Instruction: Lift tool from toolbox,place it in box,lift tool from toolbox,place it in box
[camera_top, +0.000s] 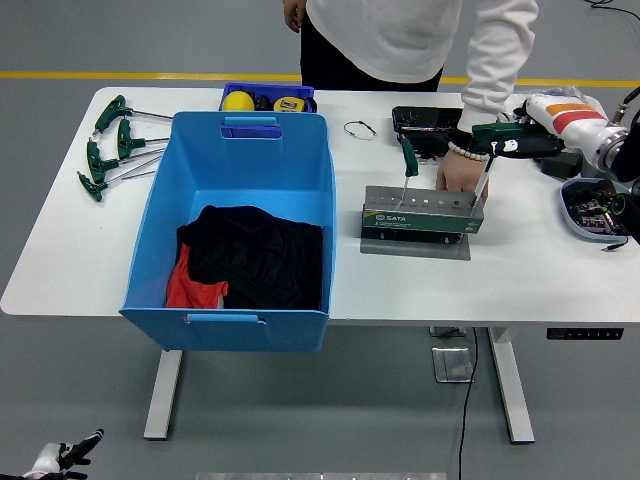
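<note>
1. In the head view, a flat white table (250, 290) is seen, with a big blue plastic box (240, 215) set on its left half.
2. Soft black and red cloth (245, 262) is crumpled in the bottom of the box.
3. A grey metal toolbox (423, 212), long and blocky with a row of small holes on top, is set on a thin grey mat (416, 247) right of the box.
4. Two tools are stood upright in the toolbox: a left tool (408, 160) with a green handle and thin metal rod, and a right tool (490, 145) with its green handle lying sideways at the top.
5. The green handle of the right tool is gripped by the right hand (520, 140), its dark fingers closed around it; the rod's end is at the right end of the toolbox.
6. The back of the toolbox is touched by a person's hand (460, 172), with a bead band on the wrist and a white sleeve above.
7. More green-handled tools (108, 148) are laid flat on the far left of the table.
8. A small blue tray (268, 98) with a round yellow thing is seen behind the box.
9. The left hand (62, 458) is seen low at the bottom left, below the table, with fingers spread and nothing held.
</note>
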